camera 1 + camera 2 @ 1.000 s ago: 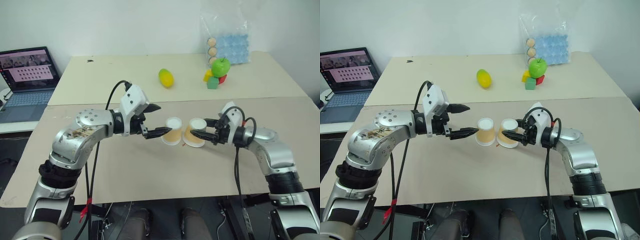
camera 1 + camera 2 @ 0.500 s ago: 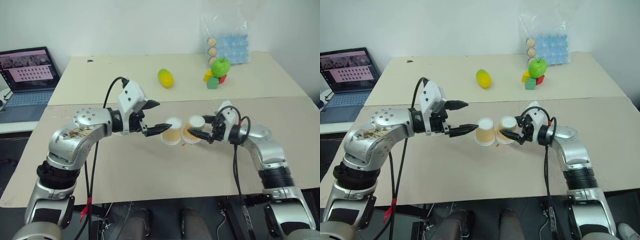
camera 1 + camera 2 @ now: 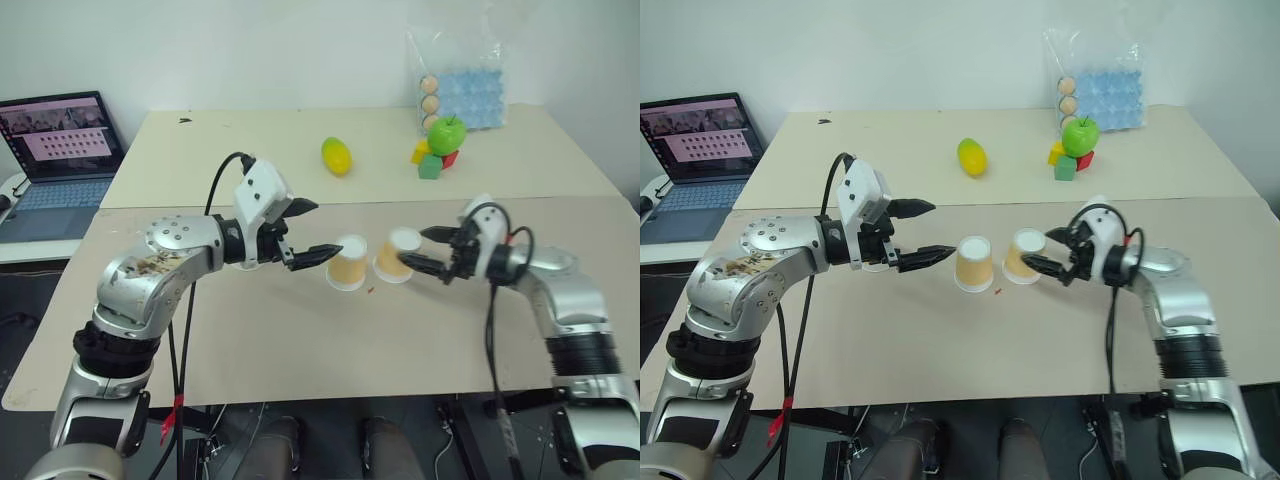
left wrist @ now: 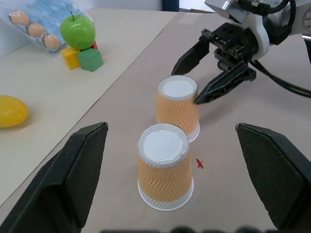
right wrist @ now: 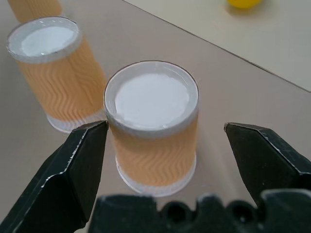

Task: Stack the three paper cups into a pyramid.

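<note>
Orange-tan paper, two small tapered cups stand upside down on the beige cardboard-coloured tabletop (image 3: 300, 340), white bases up, near the middle of the left eye frame: the left cup (image 3: 348, 262) and the right cup (image 3: 397, 254), just beside each other with a narrow gap between. A sliver of a third orange-tan cup (image 5: 34, 7) shows at the upper left edge of the right wrist frame, beyond the other two; where exactly it stands I cannot tell.

The right tool (image 3: 432, 250) has its black fingers spread wide and empty, tips just right of the right cup, not touching it. The left tool (image 3: 312, 230) is likewise spread and empty, hovering just left of the left cup.

The step in hand looks to be finishing the base row and fetching the top cup. To do it well:
- Leave the two base cups where they stand, close enough that one cup can bridge both bases (a wide gap would let it tip through).
- Draw the spread fingers clear sideways, without brushing the light cups.
- Grip the third cup round its sides, inverted and level, and lower it centred over the gap.

Far up the frame sit a yellow-green mango (image 3: 336, 155) and a green apple (image 3: 443, 133), well apart.
</note>
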`<state>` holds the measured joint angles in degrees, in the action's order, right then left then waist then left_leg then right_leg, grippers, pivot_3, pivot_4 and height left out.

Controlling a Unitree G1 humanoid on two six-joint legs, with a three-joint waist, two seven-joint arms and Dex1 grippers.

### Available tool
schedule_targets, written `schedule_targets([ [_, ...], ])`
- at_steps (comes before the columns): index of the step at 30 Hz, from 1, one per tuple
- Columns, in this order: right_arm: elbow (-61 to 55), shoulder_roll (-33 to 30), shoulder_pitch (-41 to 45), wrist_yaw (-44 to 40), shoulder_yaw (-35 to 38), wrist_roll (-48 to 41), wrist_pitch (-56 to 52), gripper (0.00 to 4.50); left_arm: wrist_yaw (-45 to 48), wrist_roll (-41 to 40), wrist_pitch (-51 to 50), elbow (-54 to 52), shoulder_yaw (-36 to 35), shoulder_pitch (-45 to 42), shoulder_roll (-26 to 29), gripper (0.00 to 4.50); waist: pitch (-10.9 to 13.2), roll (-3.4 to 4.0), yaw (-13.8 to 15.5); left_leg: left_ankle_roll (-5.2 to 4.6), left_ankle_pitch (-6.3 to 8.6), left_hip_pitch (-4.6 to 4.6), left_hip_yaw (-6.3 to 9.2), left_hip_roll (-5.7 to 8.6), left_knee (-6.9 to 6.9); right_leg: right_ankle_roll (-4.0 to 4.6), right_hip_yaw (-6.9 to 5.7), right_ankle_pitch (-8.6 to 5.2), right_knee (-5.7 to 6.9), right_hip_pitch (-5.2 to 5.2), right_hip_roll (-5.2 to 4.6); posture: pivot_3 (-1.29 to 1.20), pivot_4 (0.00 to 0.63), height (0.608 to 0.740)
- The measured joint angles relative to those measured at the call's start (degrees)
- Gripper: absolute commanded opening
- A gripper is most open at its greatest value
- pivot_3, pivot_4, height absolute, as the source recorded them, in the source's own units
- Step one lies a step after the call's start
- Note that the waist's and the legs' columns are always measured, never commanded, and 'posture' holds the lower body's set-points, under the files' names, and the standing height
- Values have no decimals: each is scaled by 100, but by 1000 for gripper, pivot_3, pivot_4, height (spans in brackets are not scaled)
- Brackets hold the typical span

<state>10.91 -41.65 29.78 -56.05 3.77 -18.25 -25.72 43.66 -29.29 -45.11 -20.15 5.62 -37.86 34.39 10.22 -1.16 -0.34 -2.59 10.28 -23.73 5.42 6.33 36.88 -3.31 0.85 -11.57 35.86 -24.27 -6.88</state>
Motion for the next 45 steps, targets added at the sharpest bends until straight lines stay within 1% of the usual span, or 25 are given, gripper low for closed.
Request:
schedule_targets([
  [5,137,-361,-169,-129,206,-21,0,4457,-1,1,4,25,0,-3,-41,4500,0,0,-55,0,0,1,-5,-4,0,0,3,0,0,0,0,0,150,740],
  [11,201,-379,-133,-63,302,-19,23,4457,0,8,11,71,0,-3,-59,4500,0,0,-46,0,0,1,-6,-6,0,0,3,0,-1,1,2,0,150,740],
  [17,1003,-156,342,350,26,567,678,4457,-16,10,16,81,0,-8,-74,4500,0,0,-46,0,0,1,-10,-6,0,0,4,1,-1,-1,3,0,150,740],
  [22,1658,61,671,431,-274,921,1164,4457,-40,9,15,76,-2,-12,-82,4500,0,0,-47,0,-1,1,-11,-6,0,1,5,2,0,-1,3,0,150,740],
  [25,1899,173,784,443,-327,1033,1346,4457,-48,6,14,69,-3,-12,-81,4500,0,0,-46,0,-1,1,-11,-6,1,2,5,2,-1,-1,3,0,150,740],
  [31,2124,324,867,466,-351,1142,1507,4457,-57,5,14,57,-4,-10,-78,4500,0,0,-53,0,-1,2,-11,-6,1,3,6,3,0,-1,4,0,150,740],
  [37,2127,424,952,465,-351,1144,1535,4457,-88,5,14,33,-3,3,-88,4500,0,0,-54,0,-1,2,-11,-6,1,4,6,3,1,-1,5,0,150,740],
  [45,1979,728,976,481,-434,1144,1527,4457,-103,8,14,-24,8,35,-120,4500,0,0,-57,1,-1,2,-11,-6,0,5,7,4,1,-2,7,0,150,740],
])
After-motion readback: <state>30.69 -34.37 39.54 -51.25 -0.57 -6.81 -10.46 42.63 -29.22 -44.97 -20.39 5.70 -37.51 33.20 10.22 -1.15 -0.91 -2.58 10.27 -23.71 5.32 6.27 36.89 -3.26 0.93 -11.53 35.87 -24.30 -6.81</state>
